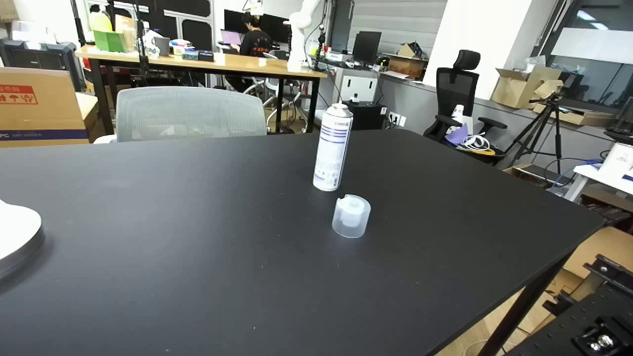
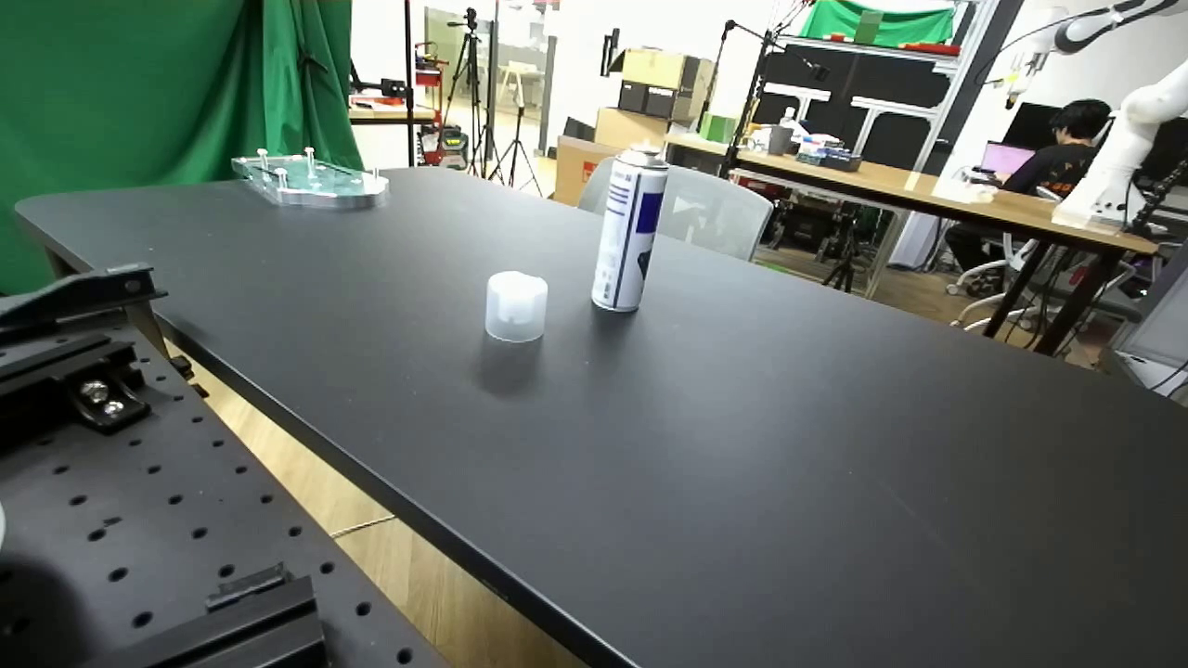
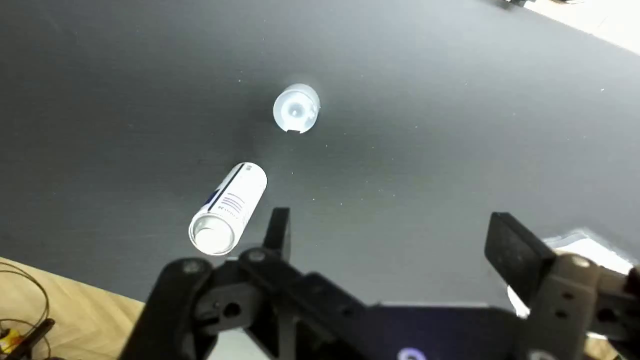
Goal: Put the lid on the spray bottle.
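The spray bottle [image 1: 333, 147] is a tall white can with blue print. It stands upright on the black table in both exterior views [image 2: 630, 232], with its nozzle top bare. The lid [image 1: 351, 216] is a short translucent cap standing on the table a little apart from the bottle; it also shows in an exterior view [image 2: 516, 307]. In the wrist view the lid [image 3: 296, 108] is at upper middle and the bottle [image 3: 231, 205] is left of the jaws. My gripper [image 3: 390, 214] is open and empty, above the table. It is not seen in the exterior views.
A clear plate with posts [image 2: 314, 182] lies at the table's far end. A white rounded object [image 1: 17, 232] is at the left edge of an exterior view. A grey chair [image 1: 190, 113] stands behind the table. A black perforated mounting plate [image 2: 186, 538] adjoins the near table edge.
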### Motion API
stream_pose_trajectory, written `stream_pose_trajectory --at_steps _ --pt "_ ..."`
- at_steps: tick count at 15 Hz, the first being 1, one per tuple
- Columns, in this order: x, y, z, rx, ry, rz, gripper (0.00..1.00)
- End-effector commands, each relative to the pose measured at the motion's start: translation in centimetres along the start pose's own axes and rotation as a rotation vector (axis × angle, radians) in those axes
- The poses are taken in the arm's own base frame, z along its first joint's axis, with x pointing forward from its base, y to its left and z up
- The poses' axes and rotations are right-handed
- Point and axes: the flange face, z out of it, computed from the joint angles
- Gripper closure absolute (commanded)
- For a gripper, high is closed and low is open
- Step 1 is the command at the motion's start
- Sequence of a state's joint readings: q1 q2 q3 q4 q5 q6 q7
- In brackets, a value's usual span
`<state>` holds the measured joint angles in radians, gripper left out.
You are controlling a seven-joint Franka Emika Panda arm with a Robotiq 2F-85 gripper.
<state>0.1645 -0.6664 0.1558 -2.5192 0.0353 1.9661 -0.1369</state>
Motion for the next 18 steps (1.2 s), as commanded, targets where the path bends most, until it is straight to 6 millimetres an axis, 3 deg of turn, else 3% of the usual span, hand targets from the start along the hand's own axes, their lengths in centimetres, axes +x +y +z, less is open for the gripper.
stream_pose_trajectory --at_steps 1,8,12,13,14,18 --pt "0.4 2.6 3.5 0.007 0.004 -0.074 0.00" --pt "-0.5 7.5 12.5 -0.097 -0.023 -0.027 0.00" --pt "-1.3 8.6 18.0 -0.119 -0.058 0.012 0.00" --pt "-1.4 8.9 18.7 -0.117 -0.066 0.035 0.00" --pt "-1.4 8.7 17.5 -0.103 -0.060 -0.009 0.00" --pt "-1.5 8.8 19.2 -0.093 -0.077 0.012 0.00"
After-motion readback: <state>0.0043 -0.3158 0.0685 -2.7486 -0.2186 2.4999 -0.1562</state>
